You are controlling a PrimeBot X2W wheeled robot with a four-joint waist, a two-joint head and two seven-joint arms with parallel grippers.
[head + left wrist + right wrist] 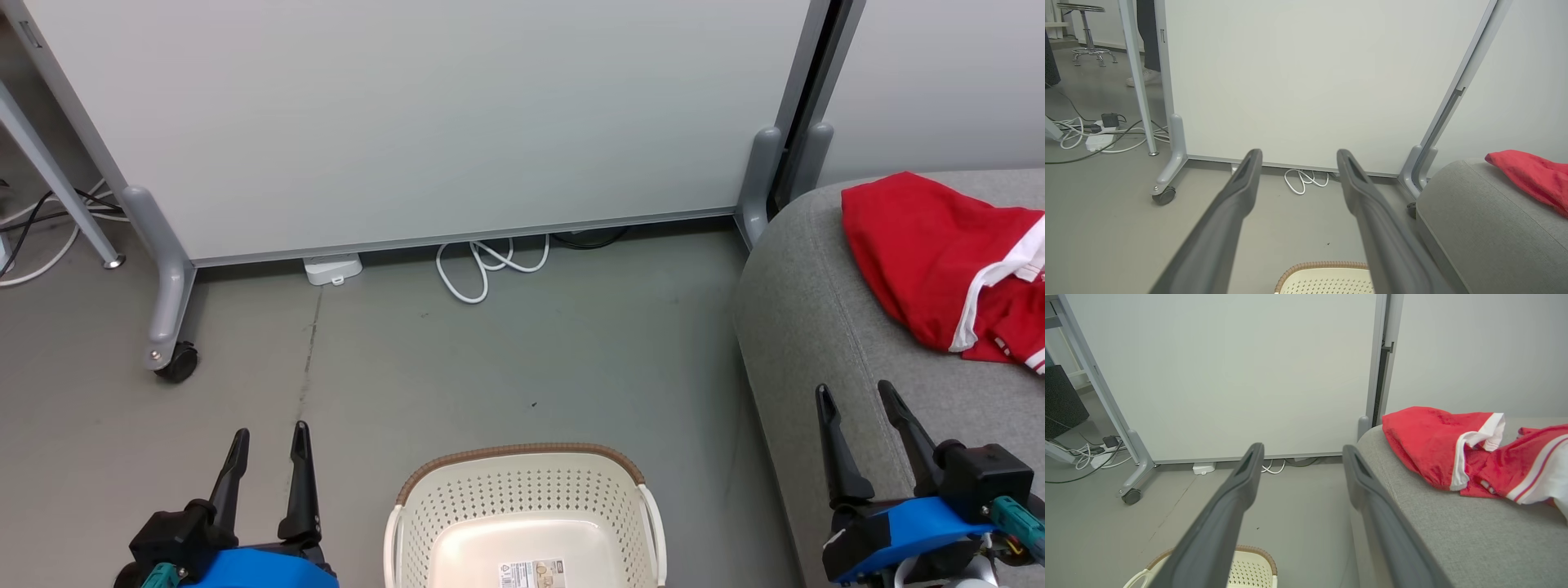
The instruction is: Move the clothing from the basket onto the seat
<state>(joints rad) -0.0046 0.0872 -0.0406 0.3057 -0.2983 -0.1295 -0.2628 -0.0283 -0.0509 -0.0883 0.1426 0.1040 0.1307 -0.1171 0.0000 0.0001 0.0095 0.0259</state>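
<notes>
Left pincer (pixel 270 430): two long dark fingers spread wide, nothing between them. It hovers over the floor (pixel 490 367), just left of the basket.

Right pincer (pixel 853 389): fingers likewise wide apart, gripping nothing. It hangs above the seat's edge on the basket side, well short of the clothing.

Basket (pixel 522 451): cream perforated plastic with a brown woven-look rim and white side handles. It stands on the floor between the two pincers. Its smooth bottom shows, bearing a printed label (pixel 531 572).

Seat (pixel 816 327): large light-grey upholstered cushion with a rounded corner, right of the basket.

Clothing (pixel 922 253): bright red fabric with white edging and stripes, lying crumpled on top of the seat toward its far side, apart from both pincers.

Partition panel (pixel 408 122): pale and upright on grey feet, with a castor (pixel 175 362) at its left foot.

White cable (pixel 482 265): looped on the floor under the panel's lower edge, beside a small white box (pixel 332 268).

Stool (pixel 1086 28): chrome base, far off beyond the panel's left end.
</notes>
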